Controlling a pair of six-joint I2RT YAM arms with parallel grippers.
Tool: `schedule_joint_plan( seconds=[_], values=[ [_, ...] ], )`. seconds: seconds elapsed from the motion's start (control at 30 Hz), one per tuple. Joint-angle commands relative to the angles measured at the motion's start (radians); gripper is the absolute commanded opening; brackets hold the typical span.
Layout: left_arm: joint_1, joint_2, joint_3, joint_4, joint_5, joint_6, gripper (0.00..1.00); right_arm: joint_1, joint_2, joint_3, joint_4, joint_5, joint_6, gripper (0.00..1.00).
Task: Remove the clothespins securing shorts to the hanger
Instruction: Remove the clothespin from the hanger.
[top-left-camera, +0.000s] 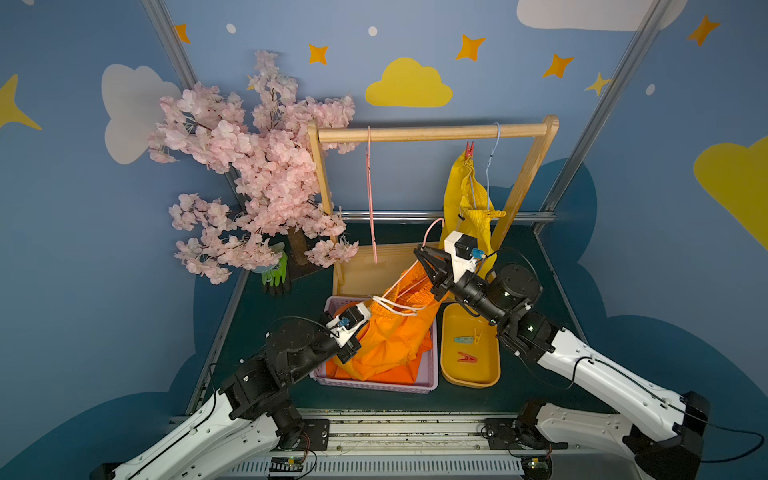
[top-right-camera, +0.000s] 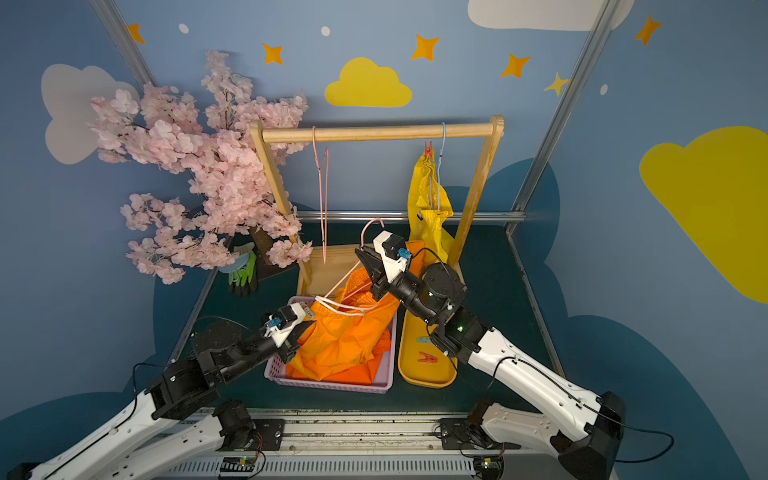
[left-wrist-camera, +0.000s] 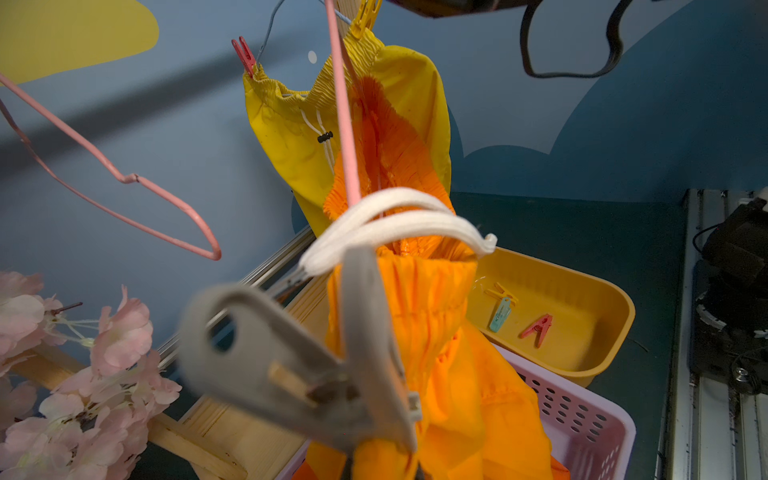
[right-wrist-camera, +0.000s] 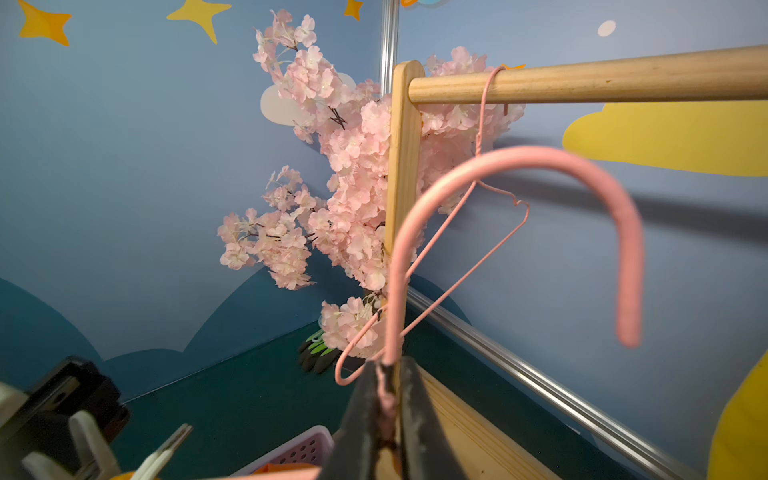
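The dark teal bench (top-left-camera: 469, 400) carries five things. A lilac perforated plastic basket (top-left-camera: 374, 385) sits near the middle of the front edge, and a yellow oblong plastic tray (top-left-camera: 484, 368) lies just beside it toward the right edge. The flat board base of a wooden clothes rack (top-left-camera: 365, 270) stands directly behind the basket. An artificial pink blossom tree (top-left-camera: 266, 166) occupies the back left corner, with green-and-black gloves (top-left-camera: 276, 276) at its foot by the left edge.

Both arms (top-left-camera: 602, 374) are wearing white shells, black joints, thin black cables; the right gripper (top-left-camera: 417, 250) is showing black fingers (right-wrist-camera: 361, 430).
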Motion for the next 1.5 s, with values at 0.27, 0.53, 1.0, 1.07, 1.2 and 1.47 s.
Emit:
schedule_joint_plan(
  seconds=[0.27, 0.53, 1.0, 1.07, 1.2, 1.47],
  values=[
    [0.004, -0.113, -0.018, 0.091, 0.108, -0.017, 0.83, -0.135, -0.014, -0.048, 0.084, -0.104, 0.147, 0.0],
    [0.004, -0.144, 0.002, 0.113, 0.046, -0.041, 0.85, -0.178, -0.011, -0.066, 0.109, -0.186, 0.188, 0.0],
    [0.004, 0.044, 0.116, 0.116, 0.075, -0.176, 0.72, -0.178, -0.005, -0.076, 0.102, -0.18, 0.2, 0.0],
    [0.004, 0.054, 0.111, 0.137, 0.08, -0.188, 0.68, -0.179, -0.007, -0.075, 0.098, -0.179, 0.198, 0.0],
    [0.004, 0.08, 0.097, 0.201, 0.059, -0.192, 0.58, -0.178, -0.01, -0.076, 0.091, -0.18, 0.197, 0.0],
    [0.003, 0.132, 0.12, 0.201, 0.05, -0.175, 0.33, -0.176, -0.01, -0.076, 0.075, -0.179, 0.202, 0.0]
  ],
)
